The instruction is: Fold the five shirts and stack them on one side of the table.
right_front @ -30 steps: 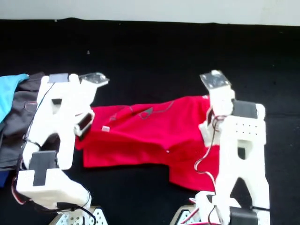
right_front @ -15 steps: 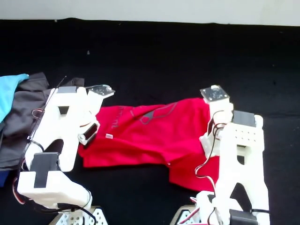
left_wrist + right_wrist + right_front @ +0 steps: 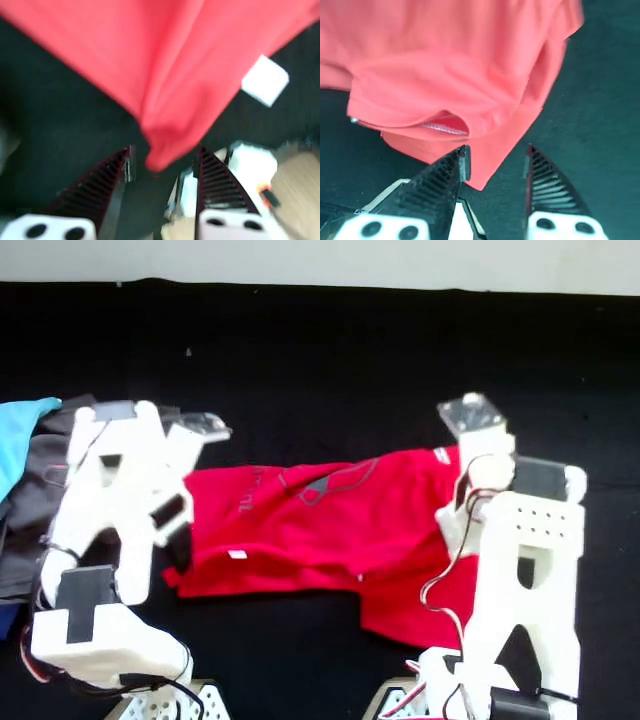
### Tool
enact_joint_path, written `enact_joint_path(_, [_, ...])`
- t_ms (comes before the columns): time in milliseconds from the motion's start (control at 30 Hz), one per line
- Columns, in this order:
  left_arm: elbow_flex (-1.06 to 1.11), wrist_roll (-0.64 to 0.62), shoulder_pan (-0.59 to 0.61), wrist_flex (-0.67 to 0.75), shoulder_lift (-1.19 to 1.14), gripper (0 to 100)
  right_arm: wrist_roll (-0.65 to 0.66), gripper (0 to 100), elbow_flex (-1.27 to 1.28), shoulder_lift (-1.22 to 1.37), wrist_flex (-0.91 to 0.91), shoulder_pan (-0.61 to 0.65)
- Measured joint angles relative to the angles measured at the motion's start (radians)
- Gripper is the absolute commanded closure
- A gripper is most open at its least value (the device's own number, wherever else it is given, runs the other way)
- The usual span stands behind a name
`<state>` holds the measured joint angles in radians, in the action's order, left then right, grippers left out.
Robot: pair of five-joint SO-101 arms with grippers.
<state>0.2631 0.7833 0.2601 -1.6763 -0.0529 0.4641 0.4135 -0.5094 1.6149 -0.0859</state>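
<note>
red shirt (image 3: 310, 525) mid-table; dark shirt (image 3: 30, 505), blue shirt (image 3: 15, 440) L edge — arm (image 3: 110, 500) overlaps

High view is bright and even for me: soft light from above, no hard shadows. The black table (image 3: 330, 350) soaks it all up, so I get no shading on it. The white arms run hot. Left arm (image 3: 110, 490) and right arm (image 3: 525, 550) sit near clipping, as does the wall strip (image 3: 320, 260) along the top. Slight sheen on the plates at both arm tips. Red shirt (image 3: 320, 520) is well lit, with a thin dark shadow under its near-left fold. Left wrist view: shirt bright, white tag (image 3: 265, 80) blown out, table almost pure black. Right wrist view: evenly lit, small shadow inside the shirt's fold pocket (image 3: 445, 125).
</note>
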Motion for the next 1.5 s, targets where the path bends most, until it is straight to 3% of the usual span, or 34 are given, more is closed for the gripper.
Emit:
enact_joint_path(200, [-0.319,0.009,0.026,-0.069,0.0,81,0.0,82.2,-0.167,0.0,-0.068,0.0])
enact_joint_path(300, [-0.347,-0.052,-0.006,-0.043,0.0,92,0.0,82.2,-0.18,0.0,-0.092,0.0])
enact_joint_path(367, [-0.345,-0.101,-0.048,0.011,0.0,100,0.0,82.6,-0.18,0.0,-0.1,0.0])
enact_joint_path(400, [-0.328,-0.124,-0.069,0.043,0.0,98,0.0,84.5,-0.18,0.0,-0.107,0.0])
enact_joint_path(500, [-0.261,-0.199,-0.143,0.17,-0.011,99,-0.026,99.8,-0.157,0.031,-0.193,0.018])
enact_joint_path(700, [-0.23,-0.302,-0.221,0.402,-0.218,99,-0.155,97.2,-0.092,0.279,-0.413,0.086])
enact_joint_path(867, [-0.371,-0.328,-0.212,0.443,-0.463,99,-0.201,97.2,-0.143,0.543,-0.494,0.098])
enact_joint_path(1000, [-0.54,-0.331,-0.164,0.43,-0.618,99,-0.203,97.2,-0.239,0.74,-0.502,0.064])
enact_joint_path(1200, [-0.876,-0.331,-0.126,0.275,-0.821,99,-0.19,97.2,-0.44,0.964,-0.502,-0.051])
enact_joint_path(1500, [-1.402,-0.331,-0.121,0.028,-1.094,99,-0.157,97.2,-0.677,1.033,-0.402,-0.06])
